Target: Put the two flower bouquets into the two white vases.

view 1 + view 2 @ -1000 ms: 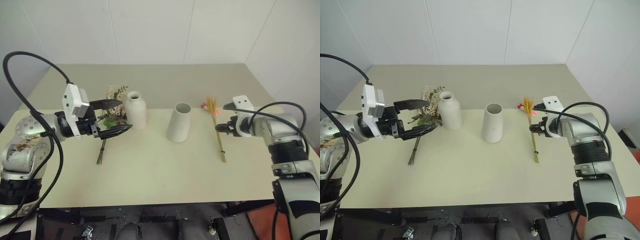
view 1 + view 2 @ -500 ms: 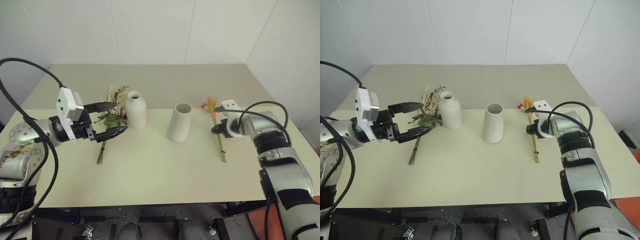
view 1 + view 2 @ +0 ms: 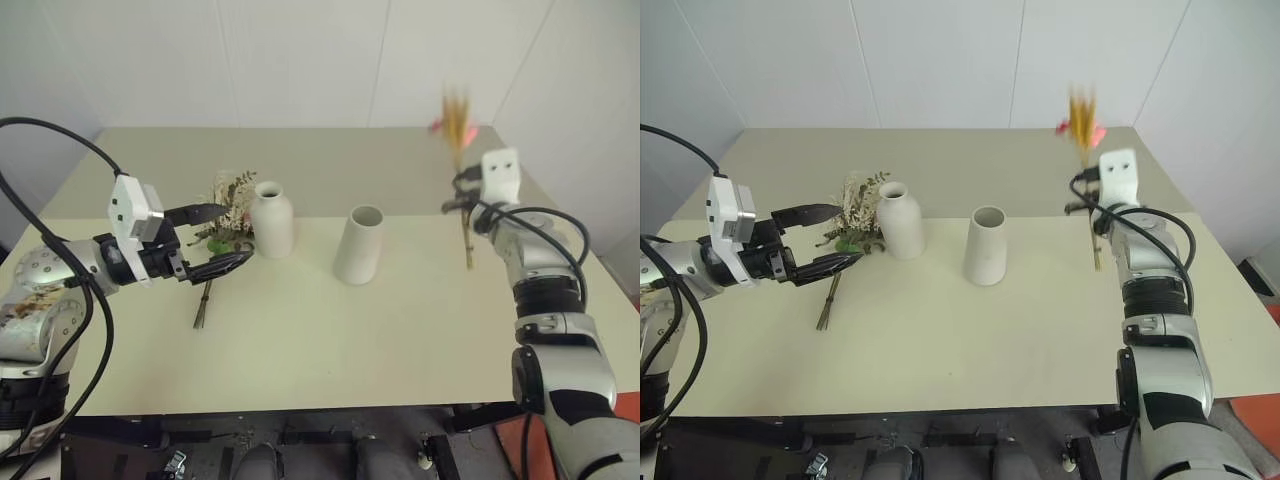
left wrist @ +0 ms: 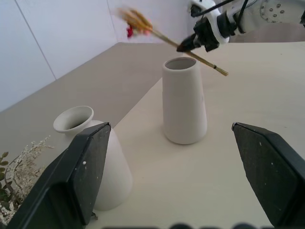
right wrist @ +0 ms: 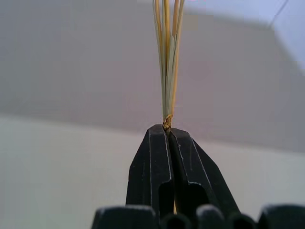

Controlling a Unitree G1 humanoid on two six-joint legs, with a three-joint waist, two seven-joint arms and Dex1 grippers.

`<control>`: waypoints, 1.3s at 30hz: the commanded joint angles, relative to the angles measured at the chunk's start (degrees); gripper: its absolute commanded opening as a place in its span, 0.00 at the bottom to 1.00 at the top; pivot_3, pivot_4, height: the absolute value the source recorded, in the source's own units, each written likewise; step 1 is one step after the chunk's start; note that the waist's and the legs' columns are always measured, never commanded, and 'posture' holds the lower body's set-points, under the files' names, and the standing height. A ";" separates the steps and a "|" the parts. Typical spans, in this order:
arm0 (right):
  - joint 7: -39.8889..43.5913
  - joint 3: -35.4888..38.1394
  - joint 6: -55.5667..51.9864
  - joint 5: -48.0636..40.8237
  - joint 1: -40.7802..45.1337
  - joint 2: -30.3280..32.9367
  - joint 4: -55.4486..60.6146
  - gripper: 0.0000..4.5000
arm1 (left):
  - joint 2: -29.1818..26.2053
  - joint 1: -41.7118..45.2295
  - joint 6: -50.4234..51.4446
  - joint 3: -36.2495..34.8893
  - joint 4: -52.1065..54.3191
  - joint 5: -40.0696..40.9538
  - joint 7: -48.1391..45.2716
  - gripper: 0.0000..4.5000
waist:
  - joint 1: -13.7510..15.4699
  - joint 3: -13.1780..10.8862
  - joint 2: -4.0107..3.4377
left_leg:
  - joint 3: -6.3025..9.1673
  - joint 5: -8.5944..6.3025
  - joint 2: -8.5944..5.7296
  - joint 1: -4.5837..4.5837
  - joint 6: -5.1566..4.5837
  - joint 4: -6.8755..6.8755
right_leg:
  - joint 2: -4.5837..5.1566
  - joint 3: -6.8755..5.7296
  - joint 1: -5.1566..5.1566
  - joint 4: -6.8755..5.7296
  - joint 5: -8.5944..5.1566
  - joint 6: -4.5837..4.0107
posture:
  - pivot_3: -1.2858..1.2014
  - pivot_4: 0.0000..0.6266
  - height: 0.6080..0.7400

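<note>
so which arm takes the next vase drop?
Right. Its gripper is shut on the wheat bunch, held at a slant off the table, near the wide vase. The left gripper is open and holds nothing, with the rose bunch lying on the table.

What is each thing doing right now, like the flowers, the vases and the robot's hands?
Wheat bunch: lifted, held at a slant.
Rose bouquet: lying on table.
Bottle vase: upright, empty.
Wide vase: upright, empty.
Right gripper: jaws shut on wheat bunch.
Left gripper: jaws open, empty.
</note>
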State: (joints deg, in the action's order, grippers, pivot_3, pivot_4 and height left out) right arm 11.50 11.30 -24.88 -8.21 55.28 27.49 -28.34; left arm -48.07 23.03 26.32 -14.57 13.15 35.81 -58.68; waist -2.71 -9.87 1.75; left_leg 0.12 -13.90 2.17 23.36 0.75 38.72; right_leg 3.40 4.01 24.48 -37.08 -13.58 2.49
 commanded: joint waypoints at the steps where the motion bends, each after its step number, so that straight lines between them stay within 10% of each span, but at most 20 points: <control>1: 0.03 9.15 2.72 -11.50 3.03 -2.82 15.05 0.01 | -0.99 1.68 -0.98 -0.54 0.57 -0.23 -0.28 0.99 | -0.10 0.00 0.00 | 0.00 0.00 0.03 -0.03 0.00 0.00 | -0.02 -0.01 -0.01 -0.02 0.00 -0.01 | 0.52 0.24 1.00; 9: 2.02 9.59 2.68 -27.66 2.08 -15.67 32.61 0.01 | -0.30 6.12 -2.66 1.26 -3.78 -1.92 -1.62 0.99 | 0.00 0.01 -0.02 | 0.00 0.00 0.11 -0.19 0.00 -0.01 | -0.09 -0.03 -0.15 -0.03 0.01 -0.03 | 0.52 0.24 1.00; 39: 9.26 -2.44 16.51 -21.13 -14.87 -23.68 29.71 0.01 | -0.77 4.22 -3.14 -0.04 -2.21 -2.80 0.05 0.99 | 0.03 0.00 -0.04 | 0.01 0.00 0.13 -0.14 0.00 -0.02 | -0.10 -0.07 -0.10 -0.02 0.01 -0.05 | 0.52 0.24 1.00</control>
State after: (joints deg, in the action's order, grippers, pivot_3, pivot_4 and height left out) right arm 19.59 9.61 -10.83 -29.94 40.86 3.93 -1.05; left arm -48.04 27.08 24.06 -12.60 9.24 32.86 -59.00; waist -2.67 -9.87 1.71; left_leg 0.12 -13.90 2.29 23.22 0.75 38.69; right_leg 3.30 3.95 24.38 -37.10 -13.57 2.45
